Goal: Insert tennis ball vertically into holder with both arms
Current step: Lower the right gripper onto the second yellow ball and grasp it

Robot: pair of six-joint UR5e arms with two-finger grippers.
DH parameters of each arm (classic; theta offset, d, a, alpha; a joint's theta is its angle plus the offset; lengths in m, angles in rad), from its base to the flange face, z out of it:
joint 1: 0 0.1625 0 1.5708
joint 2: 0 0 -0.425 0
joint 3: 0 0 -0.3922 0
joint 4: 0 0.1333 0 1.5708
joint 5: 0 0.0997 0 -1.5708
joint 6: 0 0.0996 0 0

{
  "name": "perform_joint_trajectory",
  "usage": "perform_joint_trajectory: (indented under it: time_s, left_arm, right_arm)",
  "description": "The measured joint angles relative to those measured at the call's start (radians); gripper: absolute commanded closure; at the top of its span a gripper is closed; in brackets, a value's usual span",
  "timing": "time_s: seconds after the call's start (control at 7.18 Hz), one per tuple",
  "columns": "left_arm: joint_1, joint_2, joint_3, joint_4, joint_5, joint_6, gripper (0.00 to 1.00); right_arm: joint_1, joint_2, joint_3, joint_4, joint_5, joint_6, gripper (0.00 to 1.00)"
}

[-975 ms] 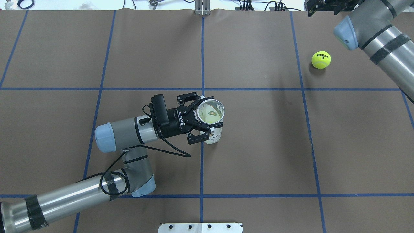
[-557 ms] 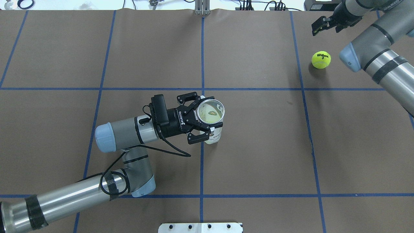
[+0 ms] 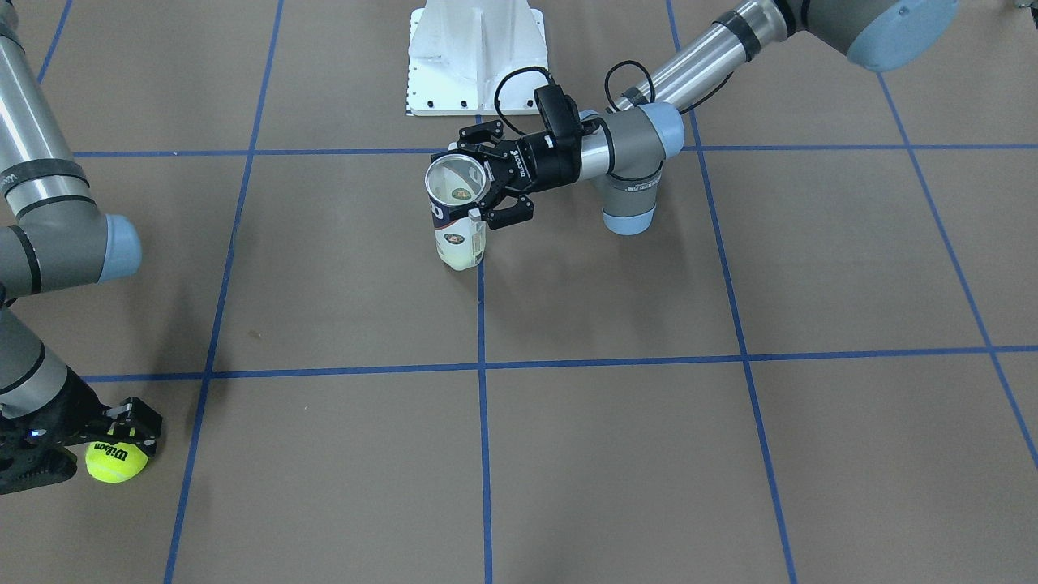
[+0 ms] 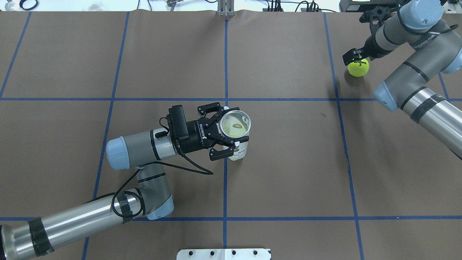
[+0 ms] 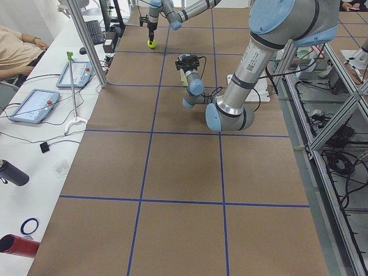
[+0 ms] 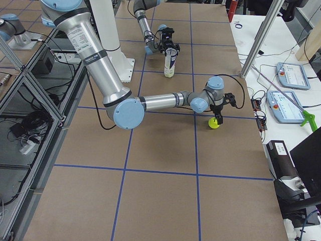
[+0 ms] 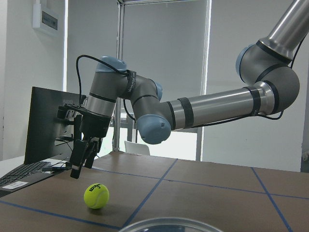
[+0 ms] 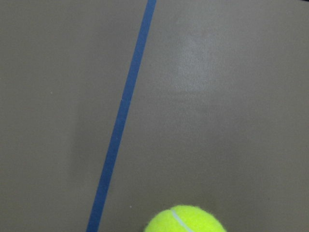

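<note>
**A:** Where are you in the job?

**B:** At the pick-up. Your left gripper (image 4: 221, 131) is clamped on the tube (image 4: 236, 139) just under its rim, holding it upright just above the table (image 4: 288, 162) near the centre line, mouth open to the top. The ball (image 4: 358, 66) sits on the table at the far right corner, well apart from the tube.

**A:** And your right gripper?

**B:** The right gripper (image 7: 81, 157) hangs just above the ball and a little to one side, pointing down, not touching it. How far apart the fingers (image 7: 77, 162) are, I can't tell for sure.

**A:** So what does your next move need?

**B:** I'd judge you need to centre over the ball, go down and close. Then carry it over the tube's mouth and let it go straight down while the left keeps the tube steady.
</note>
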Motion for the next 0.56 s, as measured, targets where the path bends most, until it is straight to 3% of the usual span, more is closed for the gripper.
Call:
perform_joint_trajectory:
  time_s: [0.14,0.28,0.42,0.56]
  left_arm:
    - [0.000,0.000,0.000,0.000,0.000,0.000,0.15]
    - [0.000,0.000,0.000,-0.001,0.000,0.000,0.15]
    - [0.000,0.000,0.001,-0.001,0.000,0.000,0.15]
    - [0.000,0.000,0.001,-0.001,0.000,0.000,0.15]
  right_arm:
    - [-0.012,-0.010,0.000,0.001,-0.017,-0.001,0.03]
    - [-0.024,-0.015,0.000,0.001,-0.036,-0.001,0.81]
    - [-0.033,-0.016,0.000,0.000,-0.055,-0.001,1.00]
    - [-0.037,-0.014,0.002,-0.001,-0.063,0.002,1.00]
